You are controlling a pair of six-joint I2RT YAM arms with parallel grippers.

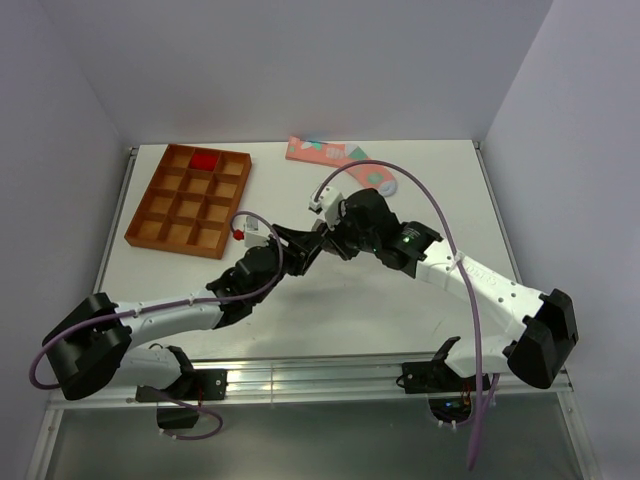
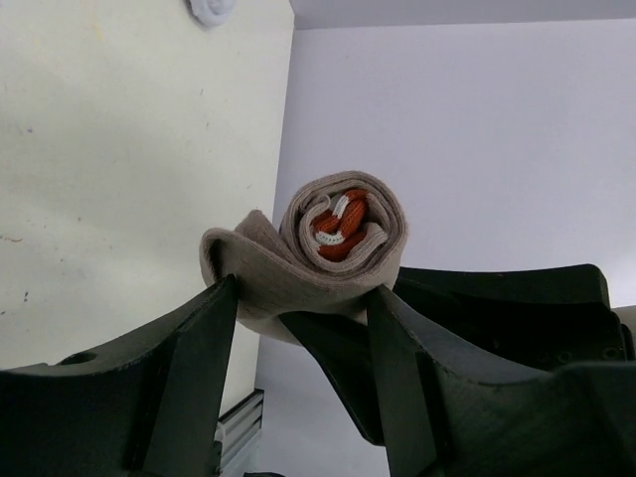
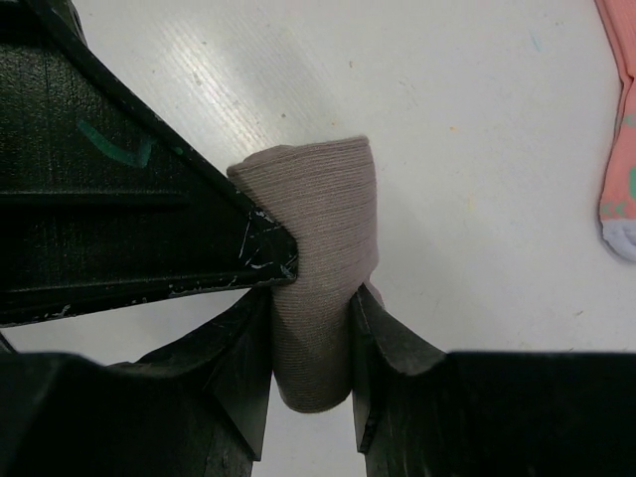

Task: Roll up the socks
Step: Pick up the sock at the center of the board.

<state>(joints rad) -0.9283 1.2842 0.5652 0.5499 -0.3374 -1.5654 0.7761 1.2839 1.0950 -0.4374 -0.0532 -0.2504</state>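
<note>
Grey-brown sock [image 2: 343, 234] is wound into a tight roll with the orange-red-and-white cuff at its core, mid-frame in the top view where the two arms meet. Right gripper [image 3: 310, 338] is pinched narrow around the roll's lower half, bottom centre of its wrist view. Left gripper [image 2: 303, 298] sits wider, its tips opening at the loose outer flap. Salmon-pink sock [image 1: 320, 152] lies flat at top centre. Red sock [image 1: 204, 160] sits in the tray [image 1: 147, 208], upper left.

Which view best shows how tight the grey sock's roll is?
Left wrist: it looks end-on at the sock, so the spiral and the striped cuff at its core show. Right wrist shows only its side, pinched in the right gripper. The top view hides it.
</note>
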